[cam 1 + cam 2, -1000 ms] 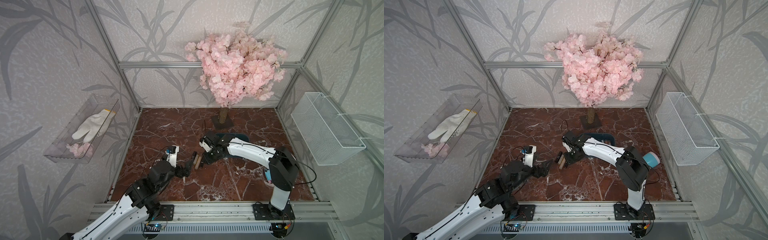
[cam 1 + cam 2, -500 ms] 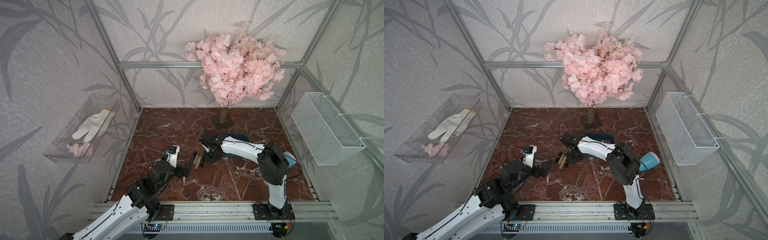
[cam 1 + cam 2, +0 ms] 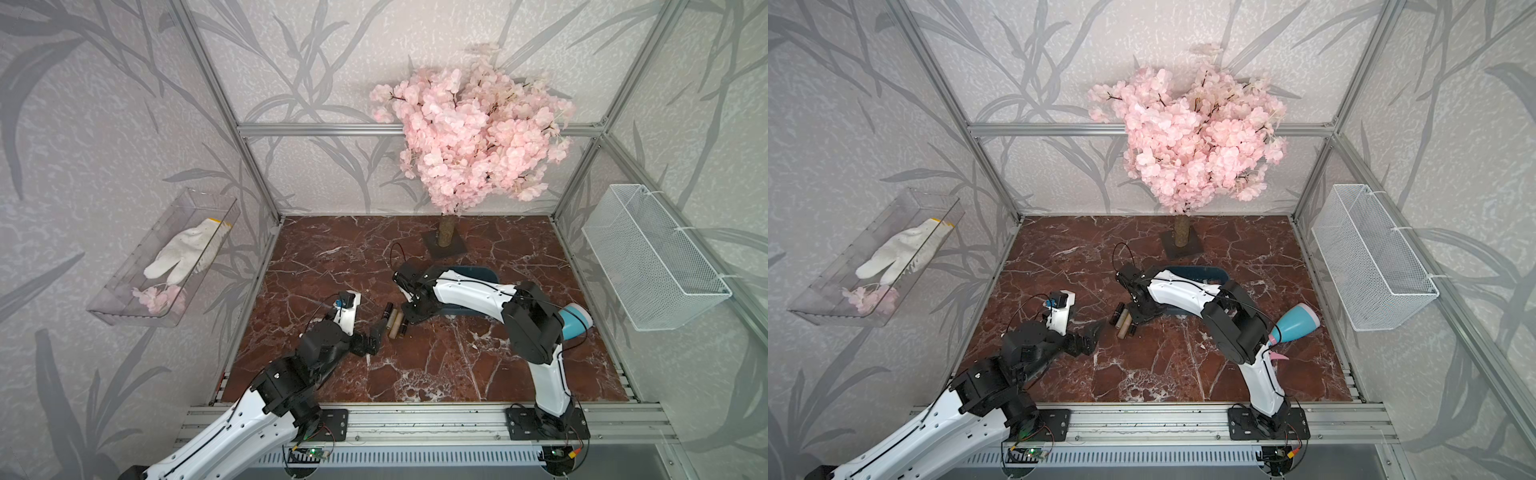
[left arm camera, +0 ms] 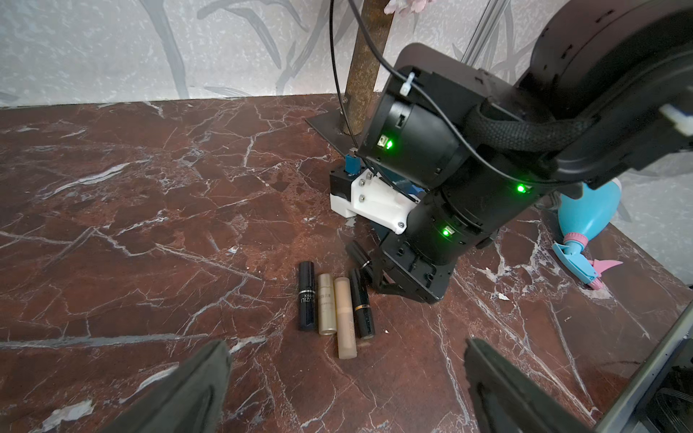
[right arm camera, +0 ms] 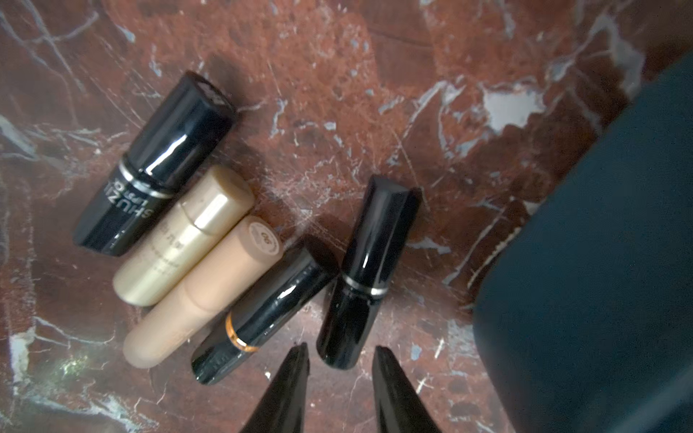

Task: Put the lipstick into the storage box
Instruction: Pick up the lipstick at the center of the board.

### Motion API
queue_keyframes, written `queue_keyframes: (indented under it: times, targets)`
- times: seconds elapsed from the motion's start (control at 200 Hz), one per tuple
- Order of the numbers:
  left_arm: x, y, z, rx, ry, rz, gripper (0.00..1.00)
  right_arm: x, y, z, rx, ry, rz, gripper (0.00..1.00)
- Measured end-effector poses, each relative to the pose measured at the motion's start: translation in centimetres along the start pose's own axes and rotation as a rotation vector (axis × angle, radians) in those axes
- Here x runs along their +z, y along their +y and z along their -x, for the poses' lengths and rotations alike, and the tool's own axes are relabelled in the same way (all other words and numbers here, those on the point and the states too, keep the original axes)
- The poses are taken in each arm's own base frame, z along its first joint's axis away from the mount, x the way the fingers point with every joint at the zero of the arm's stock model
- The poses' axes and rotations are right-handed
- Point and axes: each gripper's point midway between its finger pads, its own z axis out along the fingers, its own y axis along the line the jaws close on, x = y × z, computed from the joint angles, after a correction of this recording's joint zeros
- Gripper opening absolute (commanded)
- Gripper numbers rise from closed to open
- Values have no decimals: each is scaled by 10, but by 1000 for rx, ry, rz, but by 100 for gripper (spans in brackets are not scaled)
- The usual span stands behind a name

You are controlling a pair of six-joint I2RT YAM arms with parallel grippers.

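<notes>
Several lipsticks (image 3: pixel 393 321) lie side by side on the red marble floor, black, gold and tan. One more black lipstick (image 5: pixel 365 277) with a silver band lies apart from the row, on the side of the storage box (image 5: pixel 600 262). My right gripper (image 5: pixel 341 348) points down at that lipstick. Its jaws are narrowly open and astride the lipstick's near end, with slim gaps on both sides. The dark teal storage box (image 3: pixel 478 272) lies under the right arm, mostly hidden. My left gripper (image 4: pixel 347 346) is wide open and empty, a short way from the row.
A pink blossom tree on a dark base plate (image 3: pixel 444 247) stands behind the box. A blue spray bottle (image 3: pixel 575 318) lies at the right by the right arm's elbow. A white wire basket (image 3: pixel 648 257) and a clear bin (image 3: pixel 166 257) with a glove hang on the side walls.
The right arm's elbow has swung left, uncovering the blue spray bottle. Its gripper has stayed over the lipsticks. The left arm has not moved.
</notes>
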Motion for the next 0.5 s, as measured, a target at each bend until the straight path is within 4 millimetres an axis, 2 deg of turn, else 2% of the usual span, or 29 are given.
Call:
queue_keyframes:
  times: [0.19,0.5]
  targets:
    - [0,2,-1,8,2,9,100,9,-3,3,5,14,-7,33]
    - [1,4,-1,16,4,21,100,10,-9,9,21,10,-8,33]
